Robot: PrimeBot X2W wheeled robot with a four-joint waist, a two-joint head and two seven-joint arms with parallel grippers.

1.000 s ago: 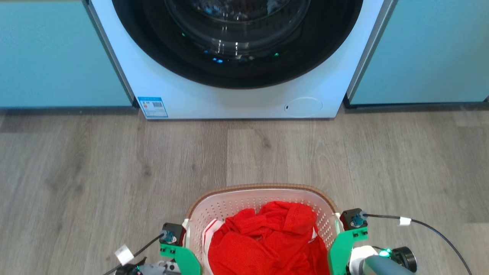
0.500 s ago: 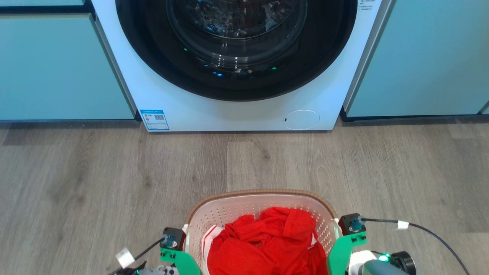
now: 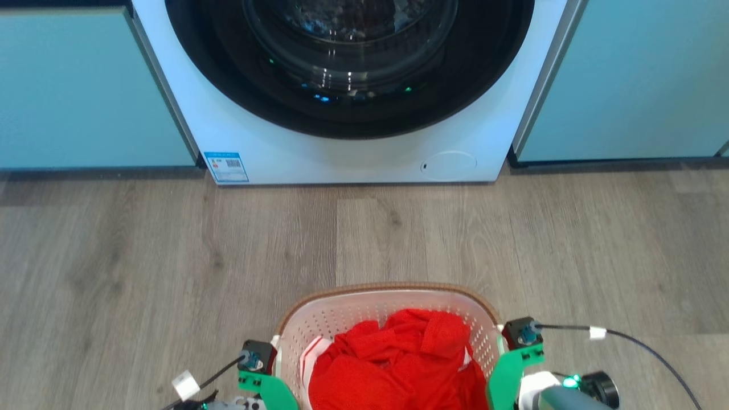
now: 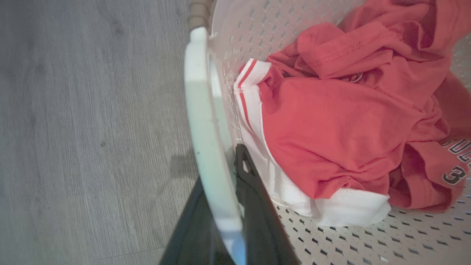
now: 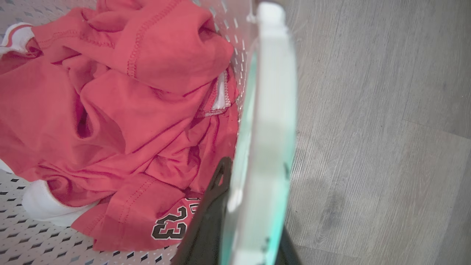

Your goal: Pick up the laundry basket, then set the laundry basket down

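One laundry basket point(image 3: 342, 319) sits at 6 o'clock in the head view, low over the grey wood floor point(image 3: 171, 256). Whether its base touches the boards cannot be told. It has one brown rim and two white side handles. Inside lies red cloth point(image 3: 398, 359) with white trim, and the right wrist view shows one printed "23" point(image 5: 171, 226) on it. Whether this is one garment or several cannot be told.

Two grippers hold the basket. The left gripper point(image 3: 267, 370), at 7 o'clock, is pinched narrow on the left handle point(image 4: 206, 121), one dark finger on each side. The right gripper point(image 3: 515, 353), at 5 o'clock, is clamped the same way on the right handle point(image 5: 268, 129).

At 12 o'clock stands one white washing machine point(image 3: 342, 154) with one round dark door point(image 3: 347, 57), one blue label point(image 3: 226, 166) and one round cover point(image 3: 450, 162). Two teal cabinets flank it, one at 10 o'clock point(image 3: 85, 85) and one at 2 o'clock point(image 3: 638, 74).

Against half a second ago, the washing machine's foot stands higher in the head view, so the camera has tipped. The basket, both grips and the cloth's folds are unchanged.
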